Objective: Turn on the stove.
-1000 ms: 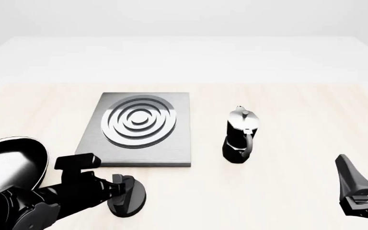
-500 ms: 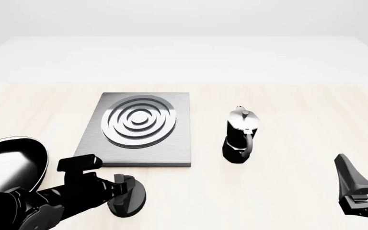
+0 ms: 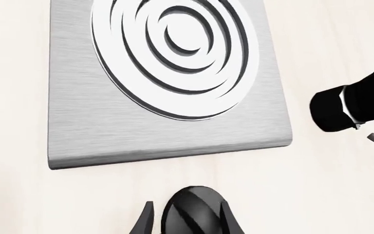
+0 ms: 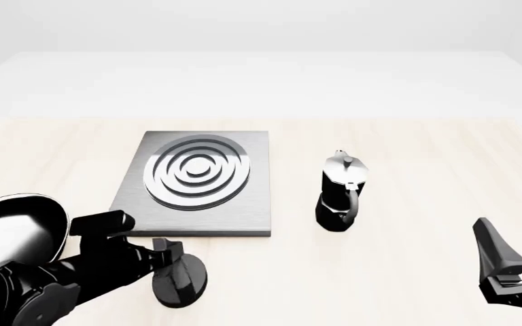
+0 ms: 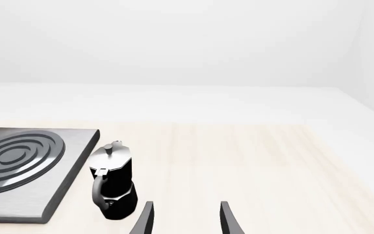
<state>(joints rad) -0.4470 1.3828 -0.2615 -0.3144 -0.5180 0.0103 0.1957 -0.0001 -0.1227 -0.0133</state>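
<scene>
Stove (image 4: 193, 183) seen flat on the bench (image 4: 406, 156): grey brushed square plate, concentric silver rings. Its black ridged knob (image 3: 194, 212) is set just before the plate's near edge, clamped by left pincer (image 3: 188, 219). Right pincer (image 5: 185, 218) held apart, nothing gripped.

I work in a simulated kitchen mock-up, not a real room. The light wood-grain table (image 4: 406, 156) runs off into a blank white backdrop with no walls, cupboards or windows, and every surface has a clean rendered sheen. The kitchen part shows in what stands on the table: a flat brushed-grey stove (image 4: 194, 185) with concentric silver burner rings, its separate black ridged knob (image 4: 181, 277) just in front of it, a black-and-silver moka pot (image 4: 341, 193) to its right, and a glossy black frying pan (image 4: 11, 227) at the near left.
</scene>
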